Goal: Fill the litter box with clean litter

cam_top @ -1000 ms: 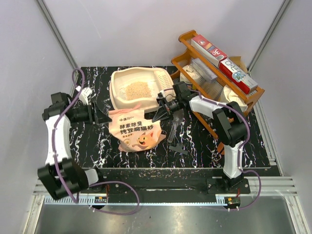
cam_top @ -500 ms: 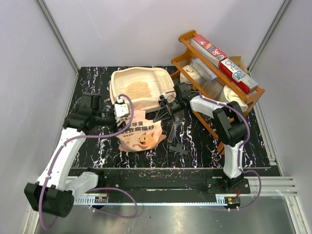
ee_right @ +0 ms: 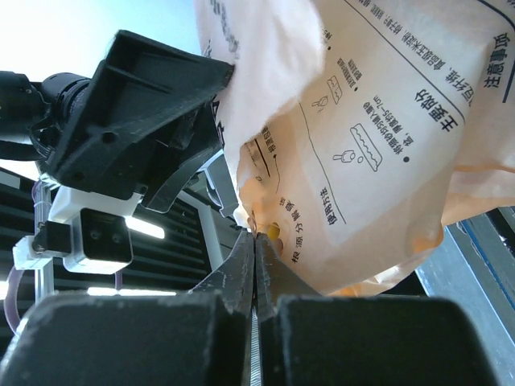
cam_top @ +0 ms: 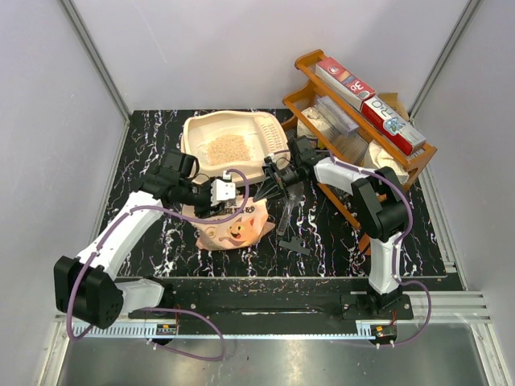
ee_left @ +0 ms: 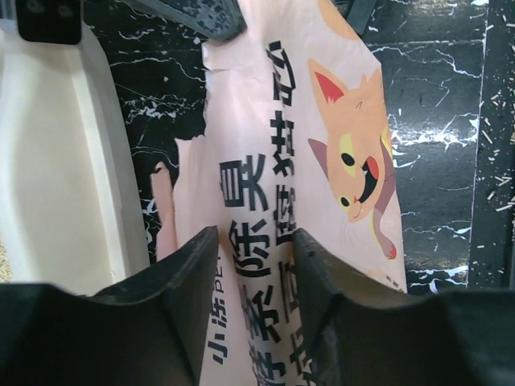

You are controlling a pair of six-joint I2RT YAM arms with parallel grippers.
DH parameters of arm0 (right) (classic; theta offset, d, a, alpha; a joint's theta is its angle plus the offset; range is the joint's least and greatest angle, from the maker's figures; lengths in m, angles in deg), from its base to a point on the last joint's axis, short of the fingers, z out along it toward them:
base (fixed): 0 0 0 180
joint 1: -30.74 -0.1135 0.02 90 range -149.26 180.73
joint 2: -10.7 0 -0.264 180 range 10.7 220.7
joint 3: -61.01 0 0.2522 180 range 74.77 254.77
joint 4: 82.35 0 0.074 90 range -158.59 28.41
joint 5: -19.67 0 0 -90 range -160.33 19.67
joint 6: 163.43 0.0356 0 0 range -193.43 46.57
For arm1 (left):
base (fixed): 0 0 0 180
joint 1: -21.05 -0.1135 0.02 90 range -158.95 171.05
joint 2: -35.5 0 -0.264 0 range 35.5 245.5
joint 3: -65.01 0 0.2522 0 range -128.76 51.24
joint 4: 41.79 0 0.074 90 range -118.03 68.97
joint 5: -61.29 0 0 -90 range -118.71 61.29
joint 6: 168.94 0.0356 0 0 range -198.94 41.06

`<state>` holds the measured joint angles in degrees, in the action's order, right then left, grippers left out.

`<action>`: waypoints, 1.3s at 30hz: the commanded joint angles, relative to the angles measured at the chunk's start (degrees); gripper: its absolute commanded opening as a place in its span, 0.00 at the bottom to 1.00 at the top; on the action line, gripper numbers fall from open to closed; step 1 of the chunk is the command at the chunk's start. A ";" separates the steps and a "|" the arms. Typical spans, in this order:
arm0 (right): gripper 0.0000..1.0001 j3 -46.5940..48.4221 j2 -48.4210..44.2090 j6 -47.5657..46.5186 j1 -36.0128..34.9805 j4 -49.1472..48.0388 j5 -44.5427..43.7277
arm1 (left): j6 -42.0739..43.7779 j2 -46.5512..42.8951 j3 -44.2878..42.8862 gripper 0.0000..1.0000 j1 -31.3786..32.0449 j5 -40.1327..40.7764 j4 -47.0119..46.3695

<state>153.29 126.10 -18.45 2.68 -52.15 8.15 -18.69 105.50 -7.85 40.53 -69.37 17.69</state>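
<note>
Overhead, the cream plastic litter box (cam_top: 193,129) sits at the black marbled tabletop's (cam_top: 338,241) far edge, with pale tan clean litter (cam_top: 228,148) piled inside. Left wrist: the left gripper (ee_left: 249,241) has its jaws apart over the pink-orange printed bag (ee_left: 322,161). Right wrist: the right gripper (ee_right: 254,241) pinches that bag's edge.

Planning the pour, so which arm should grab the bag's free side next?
Probably left: the left tool hangs open over the bag, while the right tool is shut on its edge.
</note>
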 commanded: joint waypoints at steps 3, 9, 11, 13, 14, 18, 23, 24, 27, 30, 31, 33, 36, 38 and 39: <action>0.00 0.23 -0.34 0.39 1.25 2.62 2.30 | 3.73 1.81 -0.24 0.35 0.46 5.42 0.08; 0.33 4.35 -0.87 -7.15 4.84 5.34 -0.08 | 4.44 2.86 0.29 0.27 0.47 5.77 1.83; 0.39 7.25 -1.74 -12.41 6.07 5.70 -1.13 | 3.48 3.91 -0.58 0.23 0.38 5.86 3.15; 0.41 9.88 -2.80 -16.20 6.43 6.14 -1.40 | 1.20 5.49 -1.46 0.13 0.38 6.04 3.59; 0.43 10.85 -3.76 -21.09 6.52 6.92 -2.18 | -1.34 6.02 -2.51 0.11 0.29 5.86 3.94; 0.44 18.67 -5.26 -47.88 5.65 26.72 -11.30 | -7.94 7.17 -3.93 0.08 -0.68 2.18 4.21; 0.48 10.90 -17.78 -88.44 0.99 25.55 -26.69 | -15.94 6.38 -2.87 0.04 -3.75 -3.71 1.31; 0.50 7.04 -20.62 -89.95 0.81 20.60 -27.14 | -16.73 6.29 -2.79 0.03 -4.45 -4.59 1.05; 0.51 -3.97 -27.84 -94.86 -1.29 6.16 -28.82 | -19.55 6.21 -2.52 0.02 -6.47 -7.84 1.04; 0.52 -8.12 -30.31 -105.76 -7.09 -2.01 -31.10 | -21.48 6.03 -1.64 0.01 -7.18 -10.83 1.04; 0.52 -8.29 -30.23 -106.83 -7.80 -2.99 -30.93 | -21.75 6.29 -1.64 0.01 -7.18 -11.19 0.96; 0.52 -8.38 -29.62 -111.30 -9.90 -3.53 -30.23 | -22.54 6.90 -1.73 0.01 -7.18 -11.80 1.04; 0.52 -8.47 -28.48 -118.33 -11.49 -1.87 -28.91 | -23.16 8.05 -2.34 0.01 -7.35 -12.51 1.75; 0.52 -8.12 -27.34 -120.28 -12.02 -1.42 -27.60 | -23.51 8.49 -2.69 0.01 -7.36 -12.51 1.75; 0.52 -7.69 -26.81 -120.54 -12.11 -0.29 -27.15 | -23.60 8.49 -2.78 0.01 -7.44 -12.51 1.66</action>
<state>144.83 97.66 -129.59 -8.71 -50.83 -20.50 -40.40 113.39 -9.38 33.28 -77.46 19.41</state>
